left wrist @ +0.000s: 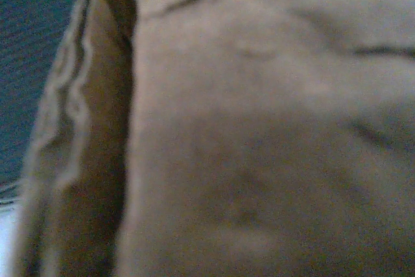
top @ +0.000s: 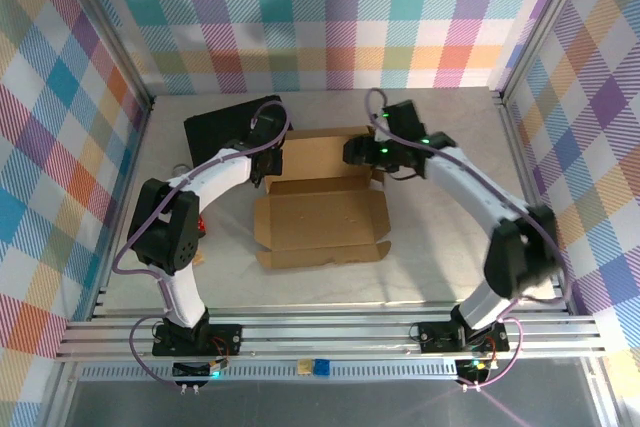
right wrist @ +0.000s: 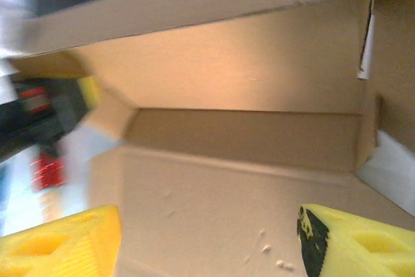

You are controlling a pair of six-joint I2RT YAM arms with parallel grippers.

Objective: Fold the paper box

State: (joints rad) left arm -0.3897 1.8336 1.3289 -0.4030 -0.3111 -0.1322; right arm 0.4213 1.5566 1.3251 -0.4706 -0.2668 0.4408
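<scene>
**Paper box open at mid-table, one gripper closed, one spread**

We see the grey table (top: 440, 247) inside checked walls, with the paper box (top: 320, 215) lying near its middle, between the two arms. The box is plain brown cardboard. Its floor lies flat, the far panel stands up behind it, and the near flaps are splayed outward on the table. A black case (top: 222, 122) sits just beyond the box's far left corner, and the two are close or touching.

The left gripper (top: 267, 171) is at that far left corner, with its jaws pressed together. Its wrist camera is tight against blurred cardboard (left wrist: 259, 147) with a corrugated edge at the left. From that view we cannot tell whether a wall is pinched between the jaws.

The right gripper (top: 353, 153) reaches over the far right part of the box. From its wrist, the gripper (right wrist: 209, 238) is spread wide. The yellow fingertips (right wrist: 71, 241) stand well apart above the box floor (right wrist: 214, 186) and hold nothing, and they face the inside fold where the floor meets the back wall.
</scene>
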